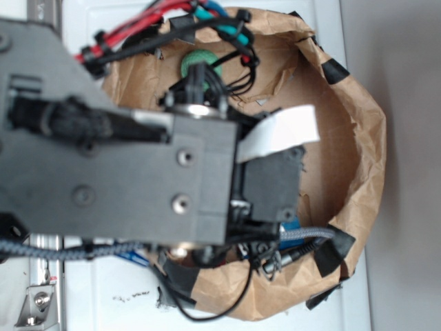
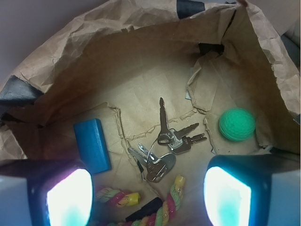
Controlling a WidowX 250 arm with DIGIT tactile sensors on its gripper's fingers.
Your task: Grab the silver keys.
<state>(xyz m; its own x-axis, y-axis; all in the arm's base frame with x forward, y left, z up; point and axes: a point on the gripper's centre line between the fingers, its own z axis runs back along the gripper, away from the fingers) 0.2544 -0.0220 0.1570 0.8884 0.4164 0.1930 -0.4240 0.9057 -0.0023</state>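
In the wrist view the silver keys (image 2: 157, 164) lie flat on the brown paper floor of the bag, a small shiny bunch with a chunky bright head. My gripper (image 2: 148, 197) hangs open above them; its two glowing pads (image 2: 70, 197) stand wide apart with nothing between them. The keys sit just ahead of the gap, slightly right of its middle. Duller, darker keys (image 2: 173, 133) lie right behind them, on the same ring. In the exterior view my arm (image 1: 138, 172) hides the whole bunch.
A blue block (image 2: 91, 145) lies left of the keys. A green ball (image 2: 237, 124) rests to the right. A multicoloured rope (image 2: 164, 207) with yellow ends lies under the gripper. Crumpled paper bag walls (image 2: 70, 61) rise all round.
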